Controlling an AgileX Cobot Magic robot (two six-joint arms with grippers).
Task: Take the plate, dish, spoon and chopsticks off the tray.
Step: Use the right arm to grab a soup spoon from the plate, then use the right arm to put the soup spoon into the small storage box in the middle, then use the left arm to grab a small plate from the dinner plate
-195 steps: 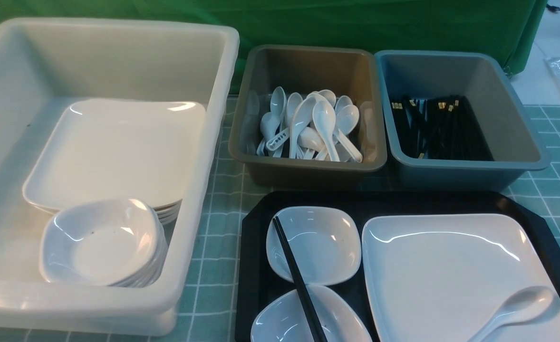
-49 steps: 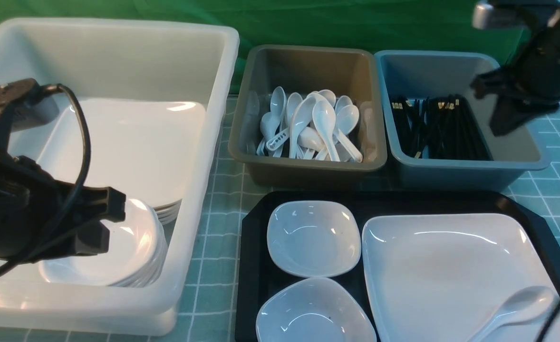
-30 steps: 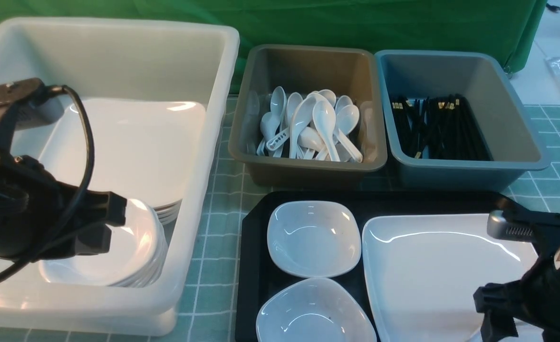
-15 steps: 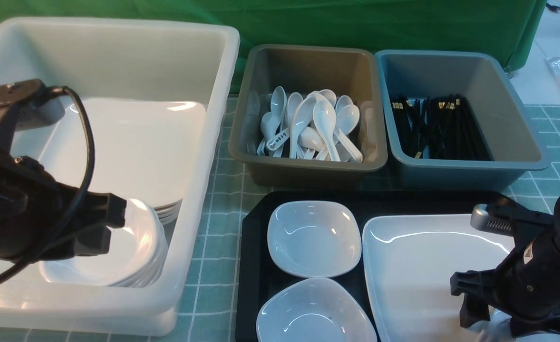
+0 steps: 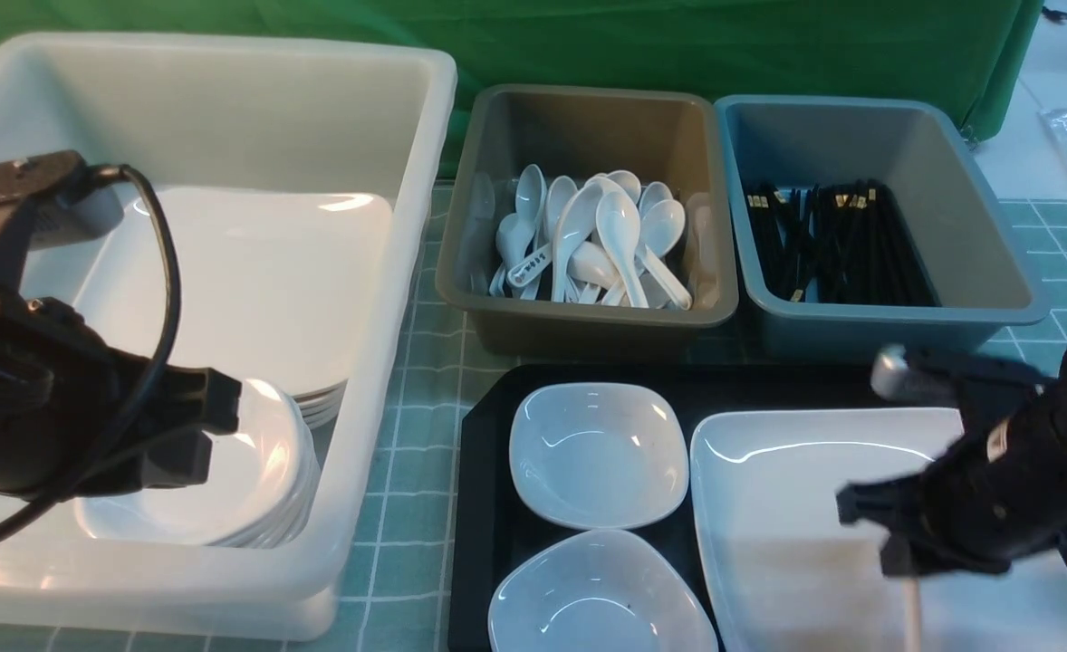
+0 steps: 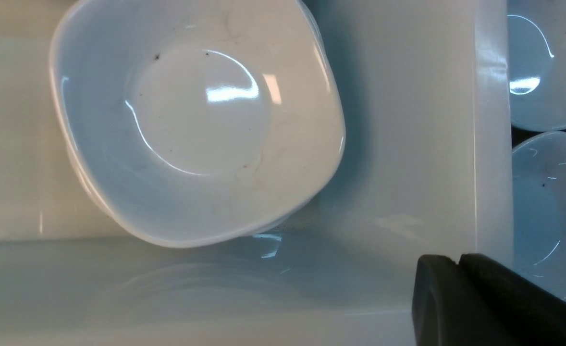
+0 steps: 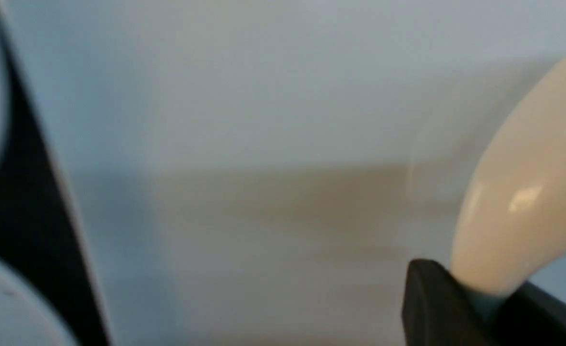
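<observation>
The black tray (image 5: 484,453) holds the large white plate (image 5: 787,507) and two small white dishes (image 5: 597,453) (image 5: 597,602). My right gripper (image 5: 900,543) hangs over the plate, shut on the handle of the white spoon (image 7: 523,192). The spoon is lifted off the plate and shows only as a pale blur (image 5: 911,616) under the gripper in the front view. My left gripper (image 5: 203,435) is shut and empty (image 6: 458,259), above the stacked dishes in the white tub. No chopsticks lie on the tray.
The white tub (image 5: 411,272) at the left holds a stack of plates (image 5: 225,281) and stacked small dishes (image 5: 262,489). The brown tub (image 5: 588,330) holds several spoons. The blue tub (image 5: 995,281) holds black chopsticks (image 5: 832,244).
The chopsticks have left the tray. My right arm came from the blue tub down to the plate, shut on the spoon and lifted it. The left arm has come down over the white tub.
</observation>
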